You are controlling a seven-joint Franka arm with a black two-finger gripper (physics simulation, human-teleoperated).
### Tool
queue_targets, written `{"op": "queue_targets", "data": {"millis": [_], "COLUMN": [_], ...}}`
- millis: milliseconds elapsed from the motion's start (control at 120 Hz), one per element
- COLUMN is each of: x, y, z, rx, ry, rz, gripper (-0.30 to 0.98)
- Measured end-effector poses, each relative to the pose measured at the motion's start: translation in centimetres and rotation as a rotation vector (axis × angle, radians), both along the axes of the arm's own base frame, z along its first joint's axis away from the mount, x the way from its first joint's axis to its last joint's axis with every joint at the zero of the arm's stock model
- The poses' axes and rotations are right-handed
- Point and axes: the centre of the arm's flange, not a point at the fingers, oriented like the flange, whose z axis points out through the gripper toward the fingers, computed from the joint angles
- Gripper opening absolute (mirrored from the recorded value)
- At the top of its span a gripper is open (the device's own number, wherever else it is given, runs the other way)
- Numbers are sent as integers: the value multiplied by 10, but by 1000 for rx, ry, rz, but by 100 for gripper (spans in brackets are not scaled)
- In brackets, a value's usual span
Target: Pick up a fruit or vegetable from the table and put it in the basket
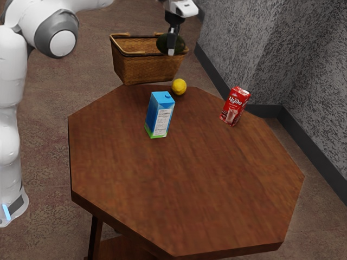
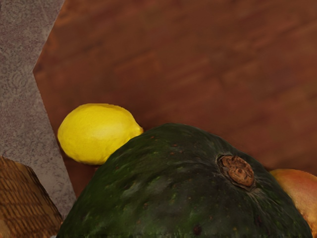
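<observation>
Beyond the table (image 1: 190, 179), in the exterior view, is the wicker basket (image 1: 146, 69); that view shows a blue carton (image 1: 160, 115) and a red Чудо carton (image 1: 235, 106). The hand (image 1: 171, 51) is clamped on the avocado (image 1: 162, 45) (stem scar and all), near the basket; the wrist view shows a red-orange fruit (image 2: 298, 192) beside it, then a lemon (image 2: 96, 131).

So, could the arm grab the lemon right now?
Probably not: the gripper seems full, holding the dark green fruit. Once emptied, it could likely reach the lemon, lying exposed on the table.
</observation>
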Motion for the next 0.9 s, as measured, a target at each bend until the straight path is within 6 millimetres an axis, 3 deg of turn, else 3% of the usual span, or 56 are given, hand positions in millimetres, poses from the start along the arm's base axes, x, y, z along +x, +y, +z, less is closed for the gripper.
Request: {"op": "queue_targets", "data": {"millis": [242, 425, 592, 725, 900], "x": [-52, -87, -79, -82, -73], "y": [61, 127, 137, 158, 169], "z": [35, 20, 10, -2, -14], "rx": [3, -10, -18, -28, -31], "ry": [14, 59, 66, 63, 26], "rz": [132, 261, 272, 306, 315], "gripper": [40, 39, 39, 40, 60]}}
